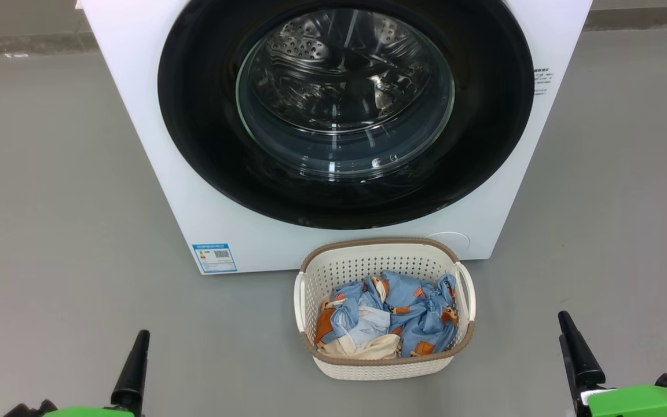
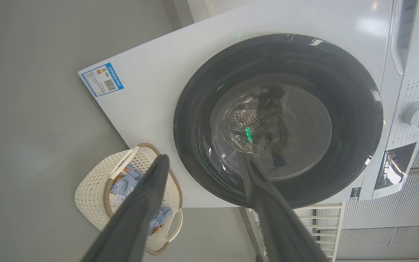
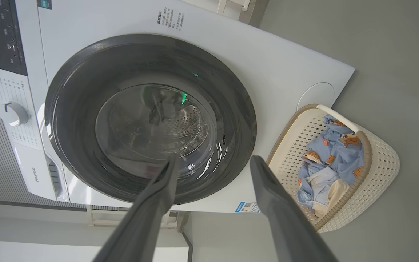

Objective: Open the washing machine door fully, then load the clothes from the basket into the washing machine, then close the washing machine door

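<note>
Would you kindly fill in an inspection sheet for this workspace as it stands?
Surface: grey floor, smooth.
Job's things: door shut on washer; basket on the floor before the washer, holding clothes.
Clutter: nothing seen.
Grippers: left gripper open, holding nothing; right gripper open, holding nothing; both short of the door.
Cables: nothing seen.
Surroundings: ribbed wall panel behind the washer.

Long, tapered black fingers (image 1: 578,347) on bright green wrist housings (image 1: 640,401)
</note>
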Robot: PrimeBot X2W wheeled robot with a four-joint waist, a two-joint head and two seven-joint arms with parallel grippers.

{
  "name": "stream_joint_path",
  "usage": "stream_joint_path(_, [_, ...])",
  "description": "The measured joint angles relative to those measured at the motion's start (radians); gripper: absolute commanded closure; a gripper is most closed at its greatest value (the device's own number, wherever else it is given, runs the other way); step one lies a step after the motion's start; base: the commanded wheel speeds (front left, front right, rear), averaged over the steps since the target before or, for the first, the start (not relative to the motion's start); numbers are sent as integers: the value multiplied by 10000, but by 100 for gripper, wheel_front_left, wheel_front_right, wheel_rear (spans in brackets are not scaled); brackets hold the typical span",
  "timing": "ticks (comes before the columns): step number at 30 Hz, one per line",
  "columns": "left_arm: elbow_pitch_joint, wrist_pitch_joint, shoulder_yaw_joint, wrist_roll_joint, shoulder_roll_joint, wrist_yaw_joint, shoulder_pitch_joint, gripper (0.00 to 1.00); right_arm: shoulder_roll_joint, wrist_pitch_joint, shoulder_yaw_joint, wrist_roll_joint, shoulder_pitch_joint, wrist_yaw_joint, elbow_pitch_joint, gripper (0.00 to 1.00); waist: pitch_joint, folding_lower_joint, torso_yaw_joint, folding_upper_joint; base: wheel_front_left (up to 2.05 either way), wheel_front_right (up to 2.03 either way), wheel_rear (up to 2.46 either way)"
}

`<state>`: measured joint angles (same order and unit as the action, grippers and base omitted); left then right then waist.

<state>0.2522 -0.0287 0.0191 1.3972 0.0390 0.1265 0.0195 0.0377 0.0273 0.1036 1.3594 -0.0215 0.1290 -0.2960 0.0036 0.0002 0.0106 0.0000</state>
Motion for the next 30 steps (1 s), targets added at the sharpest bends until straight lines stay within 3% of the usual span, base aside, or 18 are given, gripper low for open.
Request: stream_joint_path(30, [-368, 832, -504, -3745, 209, 10, -163, 0, 307, -842, -255, -3862, 35, 0, 125, 0, 32, -1, 15, 0, 0, 0, 0])
